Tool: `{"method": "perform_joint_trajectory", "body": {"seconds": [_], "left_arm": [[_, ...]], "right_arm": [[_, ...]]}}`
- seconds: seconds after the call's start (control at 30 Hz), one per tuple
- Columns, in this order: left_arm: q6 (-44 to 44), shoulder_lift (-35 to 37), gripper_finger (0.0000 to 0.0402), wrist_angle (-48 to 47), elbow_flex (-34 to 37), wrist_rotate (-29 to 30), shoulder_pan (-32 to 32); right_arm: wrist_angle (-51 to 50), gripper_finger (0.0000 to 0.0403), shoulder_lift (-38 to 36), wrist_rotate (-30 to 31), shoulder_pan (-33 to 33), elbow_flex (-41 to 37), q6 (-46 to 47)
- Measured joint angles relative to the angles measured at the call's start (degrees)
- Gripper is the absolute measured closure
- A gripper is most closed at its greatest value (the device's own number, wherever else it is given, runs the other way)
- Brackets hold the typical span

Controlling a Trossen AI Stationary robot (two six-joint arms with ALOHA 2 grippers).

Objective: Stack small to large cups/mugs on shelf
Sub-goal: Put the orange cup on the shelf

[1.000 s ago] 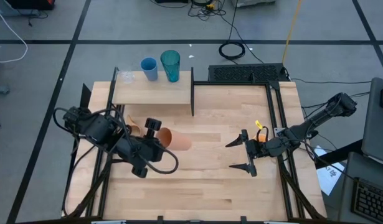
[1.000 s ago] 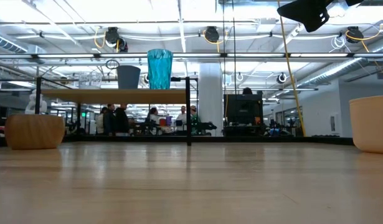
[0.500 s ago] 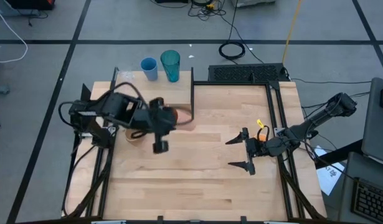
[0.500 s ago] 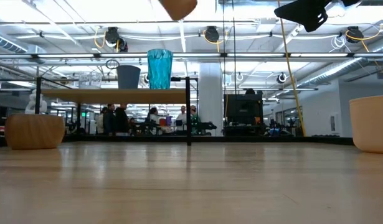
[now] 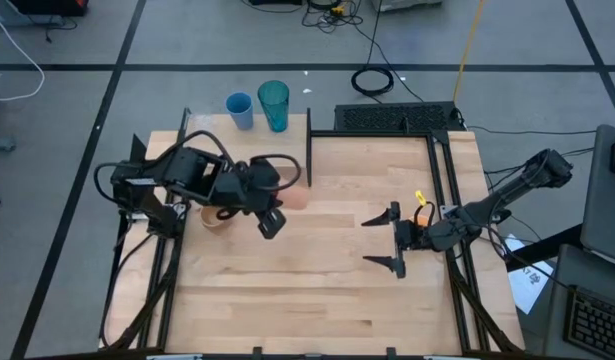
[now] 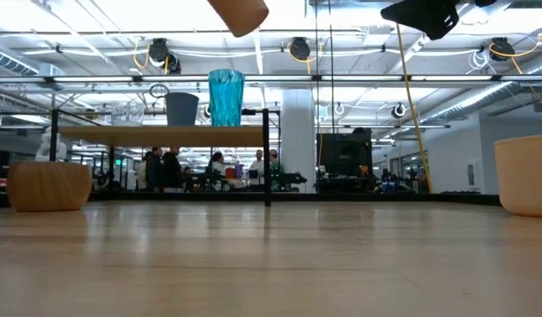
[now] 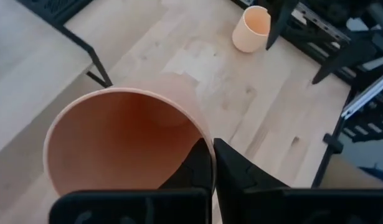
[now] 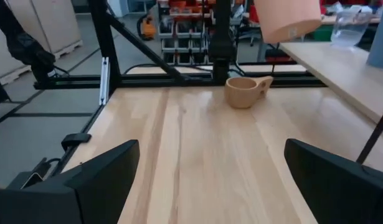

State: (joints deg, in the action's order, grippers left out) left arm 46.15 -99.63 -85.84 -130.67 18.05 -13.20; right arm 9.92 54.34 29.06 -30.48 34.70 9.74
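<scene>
My left gripper (image 5: pixel 279 198) is shut on the orange cup (image 5: pixel 295 196), high above the table beside the shelf's (image 5: pixel 247 148) near right corner; the cup also shows in the low view (image 6: pixel 241 12) and the right wrist view (image 8: pixel 287 18). The teal tumbler (image 5: pixel 274 105), the blue cup (image 5: pixel 239 110) and small clear cups (image 5: pixel 201 123) stand upright on the shelf's far edge. The tan handled mug (image 5: pixel 215 216) stands on the table under the left arm. The peach-orange mug (image 7: pixel 252 29) stands on the table by my right gripper (image 5: pixel 390 240), which is open and empty. My left gripper pinches the orange cup's wall at its rim (image 7: pixel 207 155), one finger (image 7: pixel 194 167) inside the cup and one (image 7: pixel 238 177) outside. The fingers come from above, pointing down. The cup hangs below them, mouth up and a little tilted, lifted clear of the table.
The shelf's black upright post (image 5: pixel 308 150) stands just beyond the held cup. Black frame rails (image 5: pixel 442 180) run along the table's right side. A keyboard (image 5: pixel 397 117) lies at the far right. Bare tabletop (image 5: pixel 317 290) stretches along the near half.
My left gripper has stayed high with the orange cup and has gone toward the far edge and the shelf, then a little to the right. The cup still hangs high, clear of the table.
</scene>
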Motion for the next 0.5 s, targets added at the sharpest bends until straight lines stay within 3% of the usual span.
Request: {"method": "perform_joint_trajectory", "body": {"seconds": [0.2, 0.5], "left_arm": [[1.4, 0.0, 0.0401, 0.6, 0.0, 0.0, 0.3], [-13.8, 0.0, 0.0401, 6.5, 0.0, -6.6, 7.2]], "right_arm": [[2.3, 0.0012, 2.2, 2.9, 0.0, 0.0, -1.9], [3.9, 0.0012, 5.5, 2.9, 0.2, 0.0, -3.1]]}}
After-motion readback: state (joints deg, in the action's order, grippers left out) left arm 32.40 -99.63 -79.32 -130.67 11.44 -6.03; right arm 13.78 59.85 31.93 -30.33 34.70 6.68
